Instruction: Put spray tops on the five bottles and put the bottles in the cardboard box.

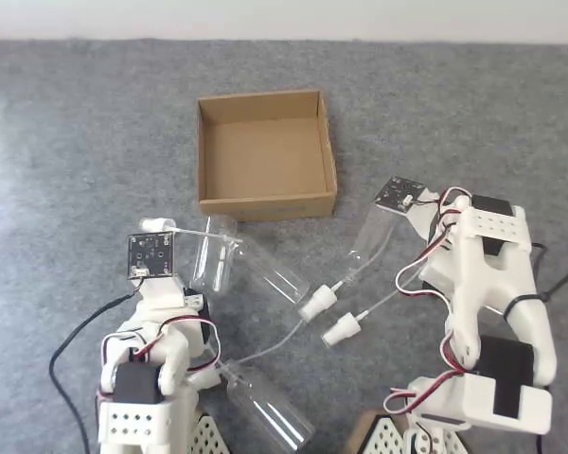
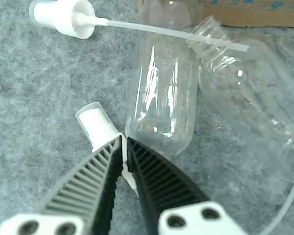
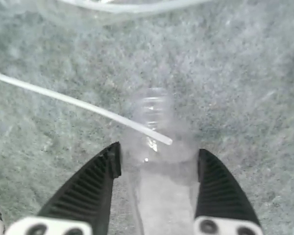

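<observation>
We count five clear plastic bottles, five white spray tops and one cardboard box (image 1: 265, 205), all on grey, felt-like table cover (image 1: 76, 142). The box is square, open-topped and brown.

The bottles are smooth, round and see-through:
- The bottle by the box (image 1: 211, 257) (image 2: 161, 98) lies with its neck toward the box.
- The slanted bottle (image 1: 270, 271) (image 2: 255, 98) lies just beside it, and their necks cross.
- The near bottle (image 1: 265, 409) lies by the left arm's base.
- The gripped bottle (image 1: 371, 235) (image 3: 159, 161) and another bottle are at the right arm.

Each spray top has a thin, pale dip tube:
- The loose spray top (image 1: 156, 225) (image 2: 63, 17) lies near the box corner, its tube across two bottle necks.
- The middle spray top (image 1: 317, 303) and the lower spray top (image 1: 341, 329) lie side by side between the arms.
- The last two spray tops are at the left arm.

The left gripper (image 2: 125, 142) has its ribbed black fingers pressed together on nothing, beside one of the last two spray tops, low over the cover. The left arm stretches forward. The right arm is bent, its wrist turned toward the table's middle. The right gripper (image 3: 159, 151) has its fingers set wide against both sides of the gripped bottle.
</observation>
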Tool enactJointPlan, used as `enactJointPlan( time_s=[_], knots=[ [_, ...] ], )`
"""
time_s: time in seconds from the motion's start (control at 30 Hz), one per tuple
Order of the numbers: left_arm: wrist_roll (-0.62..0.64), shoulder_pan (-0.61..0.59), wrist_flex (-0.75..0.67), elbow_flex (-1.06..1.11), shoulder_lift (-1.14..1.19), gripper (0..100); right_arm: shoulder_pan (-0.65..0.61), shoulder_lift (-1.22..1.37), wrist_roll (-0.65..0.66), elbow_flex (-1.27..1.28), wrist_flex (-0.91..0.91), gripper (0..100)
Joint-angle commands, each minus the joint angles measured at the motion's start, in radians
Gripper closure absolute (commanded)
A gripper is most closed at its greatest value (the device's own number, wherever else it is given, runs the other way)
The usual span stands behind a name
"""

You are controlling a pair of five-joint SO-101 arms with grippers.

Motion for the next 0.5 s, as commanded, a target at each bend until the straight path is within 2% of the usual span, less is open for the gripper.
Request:
enactJointPlan(
  time_s=[0.0, 0.13, 0.33, 0.47],
  knots=[
    [0.008, -0.002, -0.002, -0.013, -0.023, 99, -0.007, -0.016, 0.006, -0.023, -0.005, 91.3],
    [0.008, -0.002, -0.002, -0.013, -0.023, 99, -0.007, -0.018, 0.002, -0.023, -0.005, 92.5],
    [0.008, -0.002, -0.002, -0.013, -0.023, 99, -0.001, -0.018, -0.135, -0.069, -0.002, 92.5],
    [0.008, -0.002, -0.002, -0.013, -0.023, 99, -0.01, -0.018, -0.226, -0.166, 0.124, 92.5]
  ],
)
